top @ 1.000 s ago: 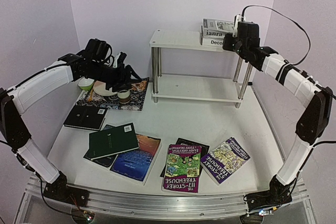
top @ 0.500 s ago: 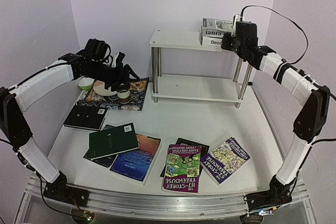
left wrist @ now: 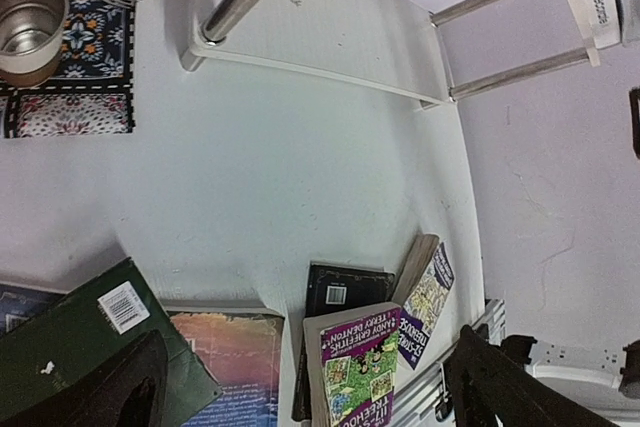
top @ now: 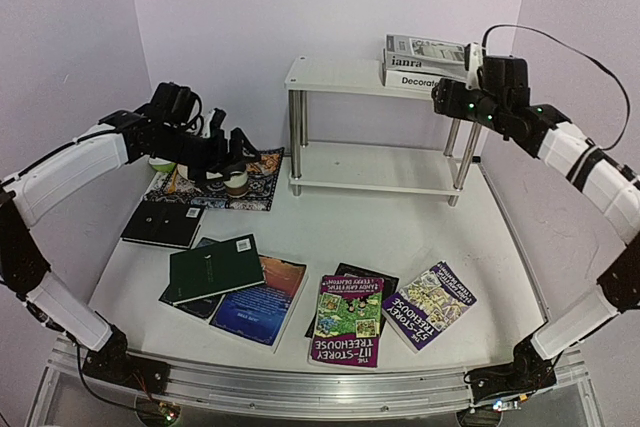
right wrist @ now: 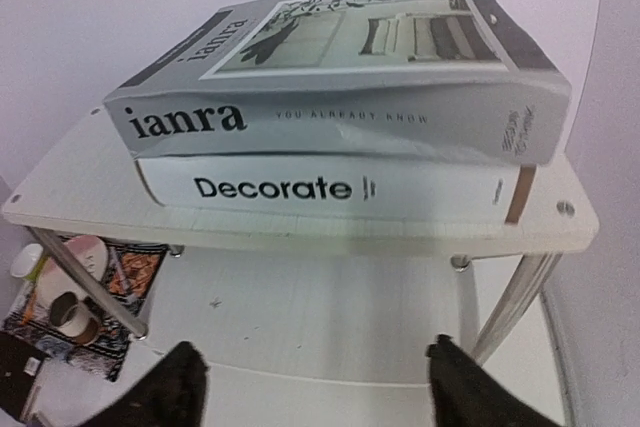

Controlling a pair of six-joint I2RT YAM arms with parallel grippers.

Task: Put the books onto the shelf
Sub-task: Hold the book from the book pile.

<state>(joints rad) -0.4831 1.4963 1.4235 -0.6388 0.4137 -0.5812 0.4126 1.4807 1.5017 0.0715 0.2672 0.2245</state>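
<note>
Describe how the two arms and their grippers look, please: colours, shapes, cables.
Both the left arm and the right arm have white tube-like links joined by black joints. The left gripper and right gripper are black, each with two dark fingers. A thin black cable arcs above the right arm.

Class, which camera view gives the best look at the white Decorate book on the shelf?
Right wrist view: the Decorate book lies mid-frame, spine title readable, on top of the shelf, under the ianra book. The top external view shows it small and distant; the left wrist view catches only a sliver in its top right corner.
</note>
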